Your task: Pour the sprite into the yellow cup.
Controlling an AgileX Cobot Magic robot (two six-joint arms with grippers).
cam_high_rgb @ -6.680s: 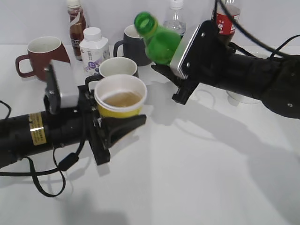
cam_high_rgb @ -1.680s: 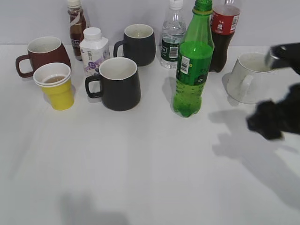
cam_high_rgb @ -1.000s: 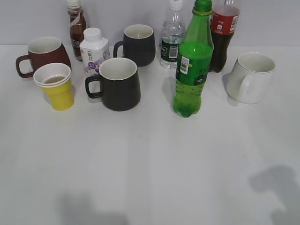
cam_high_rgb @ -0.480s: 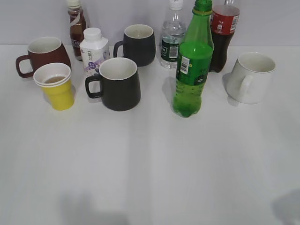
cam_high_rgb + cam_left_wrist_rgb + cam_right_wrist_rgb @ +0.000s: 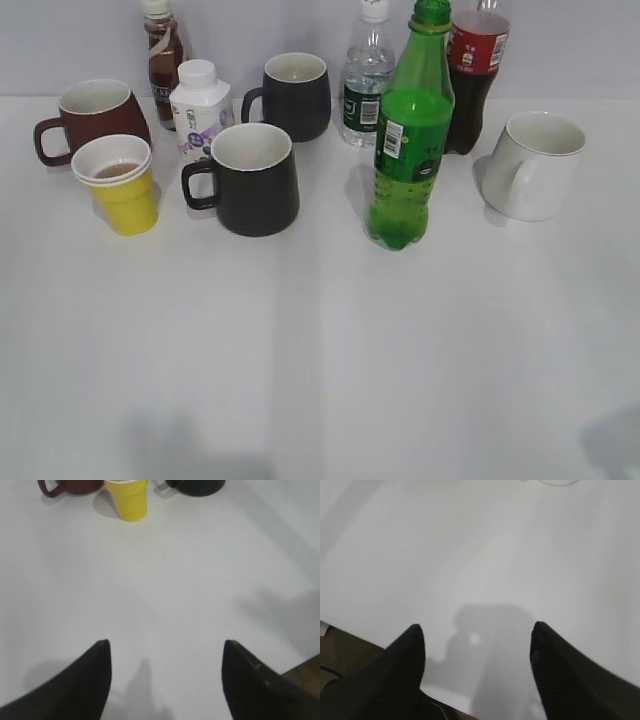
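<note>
The sprite (image 5: 408,140), a tall green uncapped bottle, stands upright at the table's middle right. The yellow cup (image 5: 122,185) stands at the left with brownish liquid in it; it also shows at the top of the left wrist view (image 5: 128,499). My left gripper (image 5: 165,652) is open and empty over bare table, well short of the cup. My right gripper (image 5: 476,637) is open and empty above the table near its front edge. Neither arm shows in the exterior view.
A brown-red mug (image 5: 92,115) stands behind the cup. Two dark mugs (image 5: 253,178) (image 5: 296,95), a white carton (image 5: 199,108), a brown drink bottle (image 5: 163,48), a water bottle (image 5: 368,75), a cola bottle (image 5: 474,70) and a white mug (image 5: 537,165) fill the back.
Earlier the grippers held the cup and the tilted sprite; both now stand on the table. The right arm has withdrawn out of the exterior view. Both grippers move in the last half second.
</note>
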